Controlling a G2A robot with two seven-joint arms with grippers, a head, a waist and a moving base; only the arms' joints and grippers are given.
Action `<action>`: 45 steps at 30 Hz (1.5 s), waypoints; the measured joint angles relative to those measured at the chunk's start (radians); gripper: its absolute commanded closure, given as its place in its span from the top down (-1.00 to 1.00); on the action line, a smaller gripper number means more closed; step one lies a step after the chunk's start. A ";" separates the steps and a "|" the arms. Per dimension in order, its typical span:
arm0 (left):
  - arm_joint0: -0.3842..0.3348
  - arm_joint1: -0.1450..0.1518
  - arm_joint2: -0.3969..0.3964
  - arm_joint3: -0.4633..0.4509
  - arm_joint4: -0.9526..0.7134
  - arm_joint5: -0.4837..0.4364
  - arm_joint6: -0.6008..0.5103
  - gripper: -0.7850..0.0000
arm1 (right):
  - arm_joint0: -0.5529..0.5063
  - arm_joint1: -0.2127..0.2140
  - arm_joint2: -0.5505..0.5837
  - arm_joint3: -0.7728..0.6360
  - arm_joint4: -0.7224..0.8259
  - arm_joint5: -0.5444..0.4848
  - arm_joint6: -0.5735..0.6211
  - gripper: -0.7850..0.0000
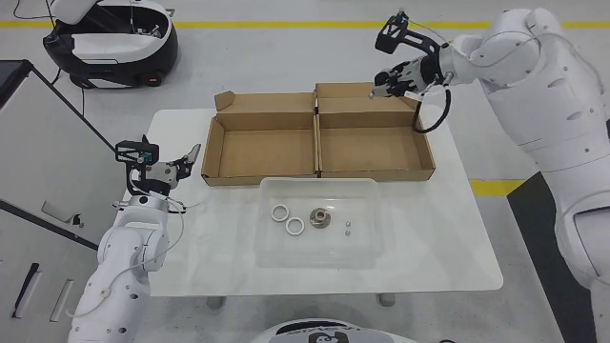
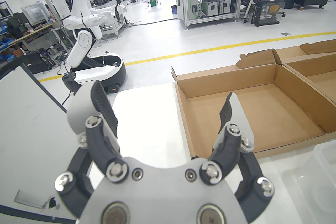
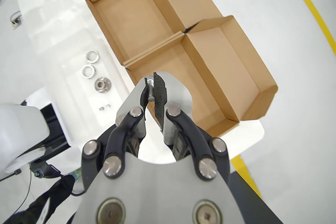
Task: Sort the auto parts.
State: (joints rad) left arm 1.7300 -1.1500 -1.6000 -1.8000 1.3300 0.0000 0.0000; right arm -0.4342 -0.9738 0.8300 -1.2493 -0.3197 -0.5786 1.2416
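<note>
The left gripper (image 1: 188,158) hovered off the table's (image 1: 448,248) left edge, its fingers spread wide with nothing between them, pointing level toward the back of the room, with the left box (image 1: 259,148) off to its right. That open cardboard box sat toward the back of the table with a bare floor, touching the right box (image 1: 372,148) along a shared wall.

A clear plastic tray (image 1: 362,248) stood just in front of the boxes, near the front edge. It held two metal rings (image 1: 280,213) side by side at its left, a flanged fitting (image 1: 318,218) beside them and a pair of small nuts (image 1: 349,227) further right. The right box also showed a bare floor.

The right gripper (image 1: 381,90) hung high above the far side of the right box. Its fingers were closed narrowly on a short threaded bolt (image 3: 150,89), which lay lengthwise between the pads with its head at the fingertips.

The step in hand appeared to be placing the bolt, the first part to reach either box. To do it well, the arm would need to come down inside the right box's walls before the fingers part. A bolt let go from that height could bounce or roll out over the low cardboard sides. The descent should aim at the middle of the floor, away from the shared wall and the far flap, so the bolt settles in the intended box. The pads should open only a little, letting it slide off flat, not tip end-first.
</note>
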 measured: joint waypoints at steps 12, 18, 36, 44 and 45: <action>0.000 0.000 0.000 0.000 0.000 0.000 0.000 1.00 | 0.207 -0.035 -0.288 0.090 -0.221 -0.091 -0.091 -1.00; 0.000 0.000 0.000 0.000 0.000 0.000 0.000 1.00 | 0.282 -0.088 -0.446 0.150 -0.246 -0.106 -0.106 -1.00; 0.000 0.000 0.000 0.000 0.000 0.000 0.000 1.00 | 0.218 -0.224 -0.648 0.488 -0.210 -0.108 -0.150 -1.00; 0.000 0.000 0.000 0.000 0.000 0.000 0.000 1.00 | 0.181 -0.263 -0.630 0.644 -0.164 -0.121 -0.216 -1.00; 0.000 0.000 0.000 0.000 0.000 0.000 0.000 1.00 | 0.176 -0.267 -0.630 0.663 -0.171 -0.118 -0.230 -1.00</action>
State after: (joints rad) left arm 1.7300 -1.1500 -1.6000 -1.8000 1.3300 0.0000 0.0000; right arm -0.2581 -1.2411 0.2000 -0.5865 -0.4907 -0.6963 1.0120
